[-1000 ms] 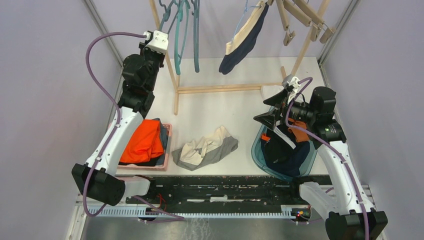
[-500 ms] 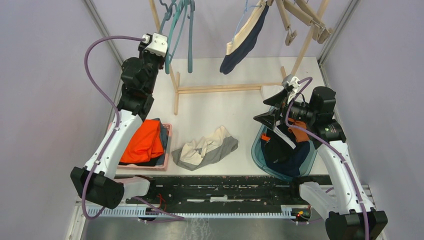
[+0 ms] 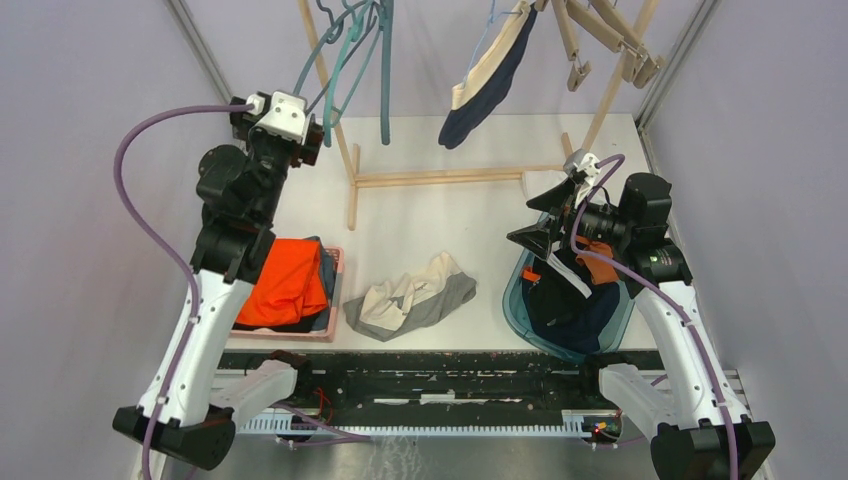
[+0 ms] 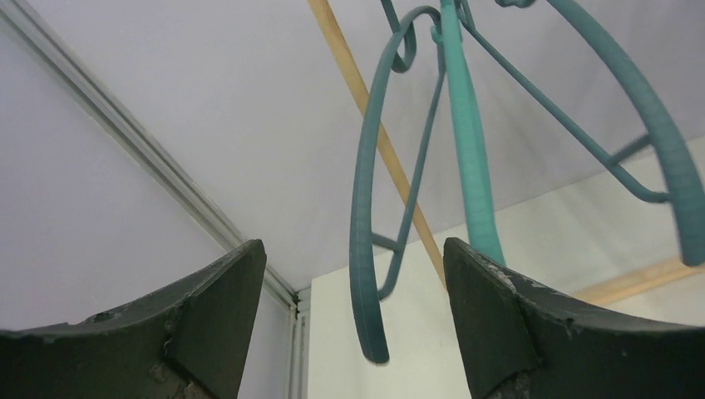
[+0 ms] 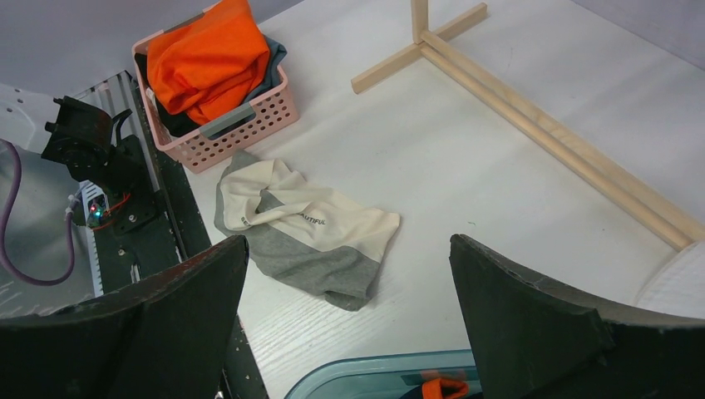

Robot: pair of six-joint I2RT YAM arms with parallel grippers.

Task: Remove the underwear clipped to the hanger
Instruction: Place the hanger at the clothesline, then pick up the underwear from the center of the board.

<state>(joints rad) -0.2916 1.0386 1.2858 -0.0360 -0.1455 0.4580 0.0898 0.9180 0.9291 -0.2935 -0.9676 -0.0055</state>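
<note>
A navy and cream underwear [image 3: 487, 75] hangs from a hanger at the top of the wooden rack [image 3: 455, 178]. Bare teal hangers [image 3: 352, 55] dangle at the rack's left end. My left gripper [image 3: 312, 135] is raised beside them and open. In the left wrist view its gripper [image 4: 353, 249] holds nothing, and a dark teal hanger arm [image 4: 362, 233] hangs loose between the fingers. A grey and cream underwear [image 3: 412, 300] lies on the table. My right gripper [image 3: 525, 218] hovers open and empty over a teal bin [image 3: 517, 300] holding navy and orange garments.
A pink basket [image 3: 335, 290] with a bright orange cloth [image 3: 285, 285] stands at the near left. Wooden clip hangers [image 3: 600, 30] hang at the rack's top right. The rack's base bars [image 5: 540, 141] cross the far table. Purple walls close in both sides.
My left gripper has opened and let go of the teal hangers, and the arm has drawn back to the left and nearer. The hangers swing. The right arm has not moved.
</note>
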